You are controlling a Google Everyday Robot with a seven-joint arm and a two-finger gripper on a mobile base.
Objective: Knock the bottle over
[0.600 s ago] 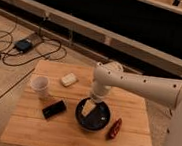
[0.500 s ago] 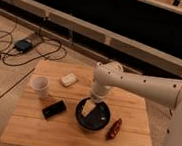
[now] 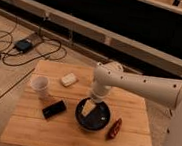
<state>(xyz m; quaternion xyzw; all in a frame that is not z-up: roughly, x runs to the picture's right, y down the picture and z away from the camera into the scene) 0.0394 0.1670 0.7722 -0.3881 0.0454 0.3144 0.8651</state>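
My white arm [image 3: 143,87] reaches in from the right and bends down over the middle of the wooden table [image 3: 31,130]. The gripper [image 3: 95,99] hangs at the far rim of a black bowl [image 3: 98,123]. A pale yellowish shape [image 3: 88,107] lies just below the gripper, inside the bowl; I cannot tell whether it is the bottle or part of the gripper. No upright clear bottle shows anywhere else on the table. The white paper cup [image 3: 39,85] stands upright at the left, well apart from the gripper.
A pale flat block [image 3: 69,79] lies at the back of the table, left of the arm. A black flat object [image 3: 54,109] lies left of the bowl. A red object [image 3: 115,128] lies right of it. Cables and a dark box [image 3: 23,45] are on the floor, left.
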